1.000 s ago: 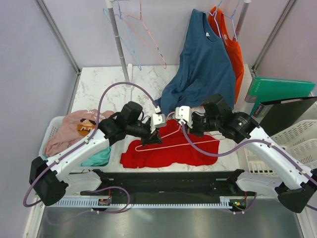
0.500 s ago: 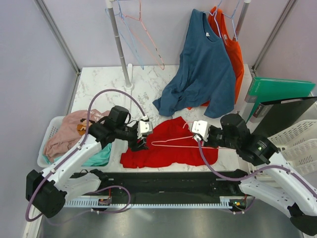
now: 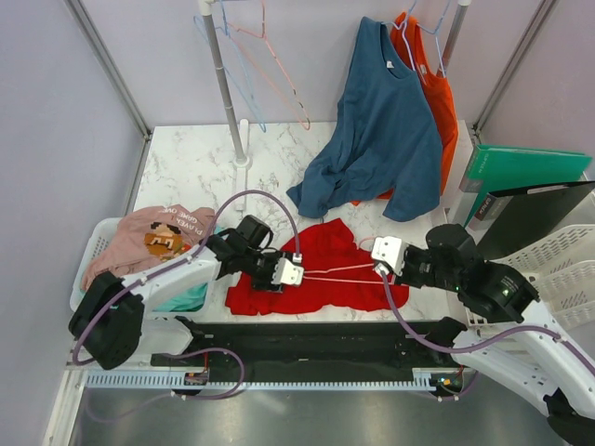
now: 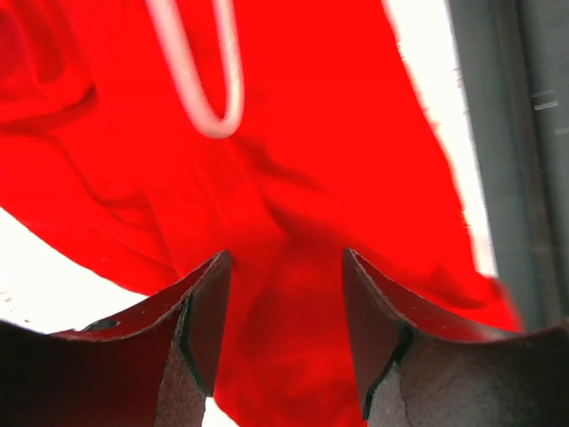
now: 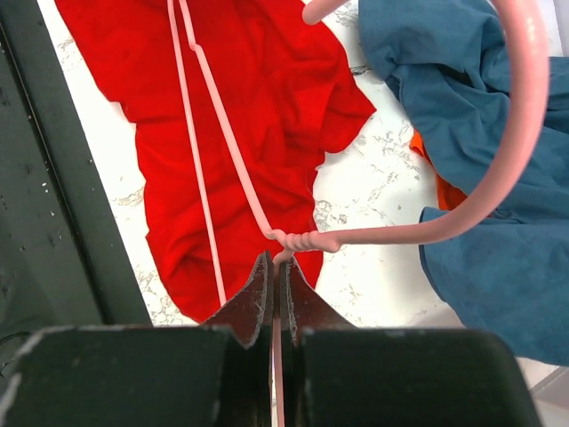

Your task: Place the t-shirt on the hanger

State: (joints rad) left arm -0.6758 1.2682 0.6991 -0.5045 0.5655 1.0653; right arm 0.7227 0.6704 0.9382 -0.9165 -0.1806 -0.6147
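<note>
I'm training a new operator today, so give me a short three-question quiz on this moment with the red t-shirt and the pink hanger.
1. True or false: the right end effector is shut on the pink hanger.
2. Multiple choice: what shows between the fingers of the open left end effector? A) the red t-shirt B) the white basket C) the green folder
3. Short answer: which garment hangs partly behind the dark blue shirt?
Key: 1 true; 2 A; 3 the orange-red shirt.
</note>
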